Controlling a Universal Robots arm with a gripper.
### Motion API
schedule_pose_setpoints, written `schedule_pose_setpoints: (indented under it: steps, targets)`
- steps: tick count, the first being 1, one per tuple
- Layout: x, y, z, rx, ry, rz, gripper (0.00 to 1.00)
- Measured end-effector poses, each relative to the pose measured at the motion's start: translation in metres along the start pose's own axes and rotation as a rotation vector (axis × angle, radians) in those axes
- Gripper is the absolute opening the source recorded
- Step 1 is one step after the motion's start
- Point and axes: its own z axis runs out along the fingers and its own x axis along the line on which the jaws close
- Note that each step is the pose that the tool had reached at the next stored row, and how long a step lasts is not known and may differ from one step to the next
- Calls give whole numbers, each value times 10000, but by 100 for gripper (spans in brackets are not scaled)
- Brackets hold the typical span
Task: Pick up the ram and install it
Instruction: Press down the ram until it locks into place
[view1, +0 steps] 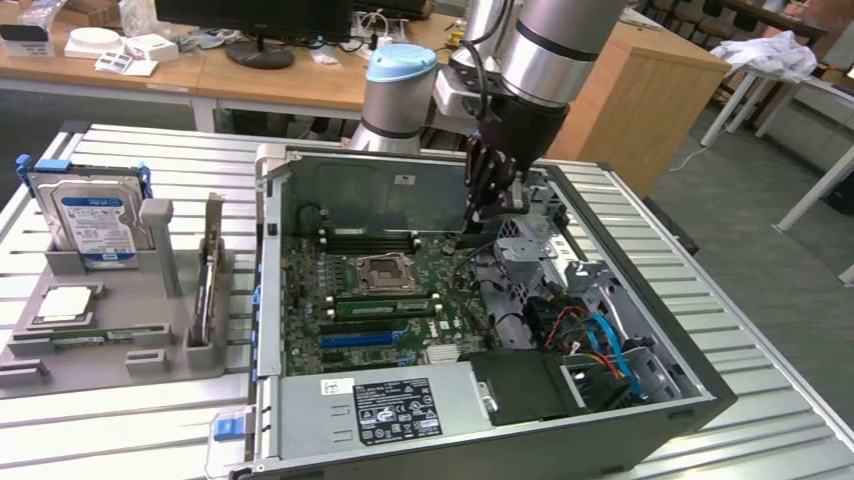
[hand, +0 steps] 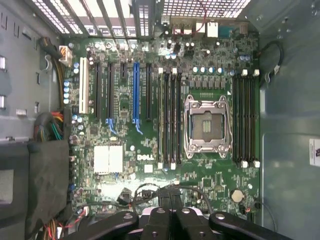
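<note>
Exterior: gripper (view1: 487, 222) is hanging shut and empty over the open case (view1: 271, 260), and the ram (view1: 380, 307) is sitting slotted in just beside the CPU socket (view1: 387, 270). Wrist: fingers (hand: 159, 225) are meeting above the motherboard (hand: 210, 175). I'm judging the install to be at the seating stage, needing an even press at both ends.

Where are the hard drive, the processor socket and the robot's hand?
Hard drive (view1: 95, 224): exterior view, its blue label.
Socket (hand: 206, 125): wrist view, its centre.
Hand (view1: 486, 218): exterior view, between its fingertips.
</note>
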Motion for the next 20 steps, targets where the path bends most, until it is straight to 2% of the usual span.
schedule_pose_setpoints:
  steps: [14,20]
  targets:
    - [2,158,6,0,-1,1,11]
    - [2,167,7,0,0,1,11]
